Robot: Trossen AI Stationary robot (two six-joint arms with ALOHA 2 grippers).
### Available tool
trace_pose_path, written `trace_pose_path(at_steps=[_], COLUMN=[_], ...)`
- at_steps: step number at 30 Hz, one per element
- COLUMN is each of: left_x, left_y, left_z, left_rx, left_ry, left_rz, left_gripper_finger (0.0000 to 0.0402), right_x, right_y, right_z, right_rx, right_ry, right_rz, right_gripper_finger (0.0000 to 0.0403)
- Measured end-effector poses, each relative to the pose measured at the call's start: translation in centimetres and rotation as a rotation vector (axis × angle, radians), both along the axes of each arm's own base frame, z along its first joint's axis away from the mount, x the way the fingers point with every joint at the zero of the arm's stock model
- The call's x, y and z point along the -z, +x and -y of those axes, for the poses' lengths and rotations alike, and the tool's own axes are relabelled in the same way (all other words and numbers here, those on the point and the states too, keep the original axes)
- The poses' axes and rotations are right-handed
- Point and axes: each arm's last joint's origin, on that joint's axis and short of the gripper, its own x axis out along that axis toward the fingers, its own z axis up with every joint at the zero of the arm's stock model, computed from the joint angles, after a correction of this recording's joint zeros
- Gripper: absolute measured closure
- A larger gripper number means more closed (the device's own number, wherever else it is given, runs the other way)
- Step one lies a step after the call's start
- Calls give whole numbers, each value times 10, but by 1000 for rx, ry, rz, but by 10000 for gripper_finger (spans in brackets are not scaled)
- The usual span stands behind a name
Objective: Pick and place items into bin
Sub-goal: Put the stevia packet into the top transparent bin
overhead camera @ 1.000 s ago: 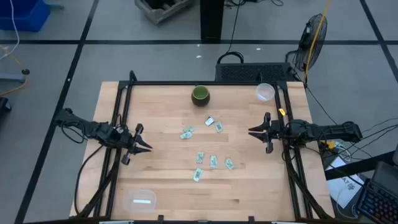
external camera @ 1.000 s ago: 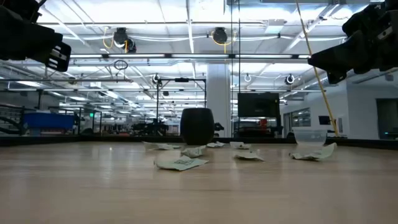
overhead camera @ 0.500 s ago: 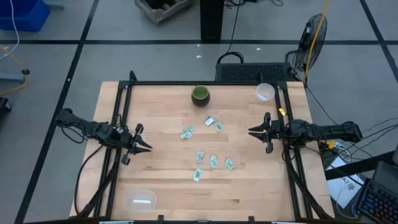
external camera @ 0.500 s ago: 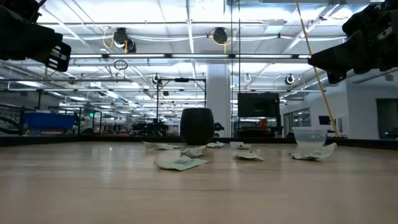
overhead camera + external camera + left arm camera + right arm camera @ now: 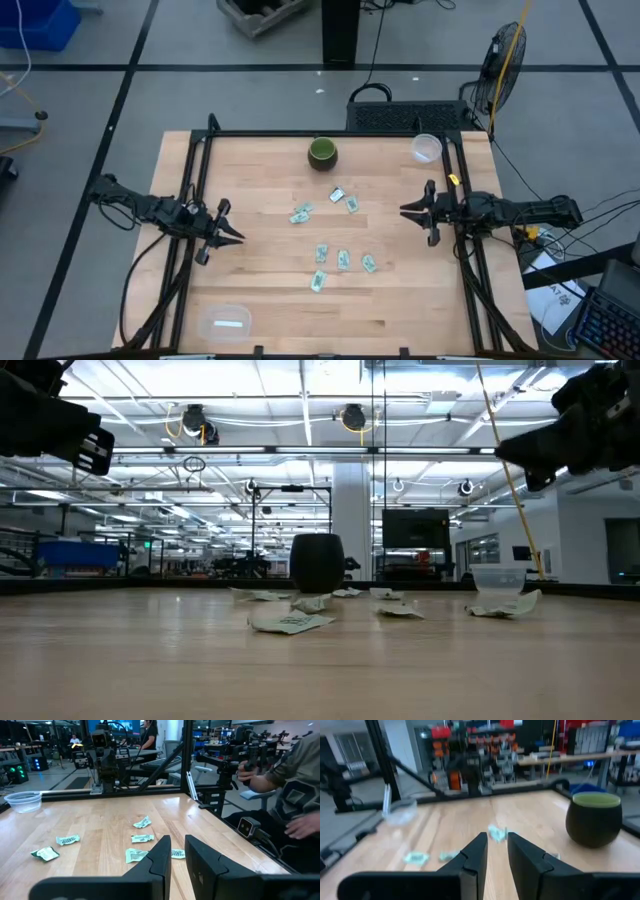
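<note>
Several small green-and-white packets (image 5: 322,253) lie flat and scattered on the middle of the wooden table (image 5: 260,290); they also show in the left wrist view as packets (image 5: 142,838) and in the low view as packets (image 5: 290,622). A clear bin (image 5: 228,321) stands at the near left corner. My left gripper (image 5: 238,238) hovers level at the table's left side, narrowly open and empty, as its own view of the gripper (image 5: 178,851) shows. My right gripper (image 5: 403,212) hovers level at the right side, also narrowly open and empty (image 5: 497,845).
A dark green bowl (image 5: 322,153) stands at the far middle, and a clear cup (image 5: 426,148) at the far right corner. A dark frame (image 5: 200,150) runs along the table's edges. A person (image 5: 295,795) sits beyond the table's near side.
</note>
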Motion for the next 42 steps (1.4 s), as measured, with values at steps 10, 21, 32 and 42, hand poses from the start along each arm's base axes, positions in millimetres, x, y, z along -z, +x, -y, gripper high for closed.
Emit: trace_pose_path(at_steps=[10,21,32,42], left_x=[0,0,0,0], left_y=[0,0,0,0], left_z=[0,0,0,0], left_rx=[0,0,1,0], left_ry=[0,1,0,1], left_rz=[-1,-1,0,-1], left_gripper_finger=[339,339,339,339], right_x=[-20,-40,-43,-5], right_y=[-2,4,54,103], right_z=[0,-9,-47,-101], right_rx=[-13,-239,-239,-109], right_ry=[126,112,-206,-637], right_rz=[208,393,117,-291], right_gripper_finger=[334,360,362,299])
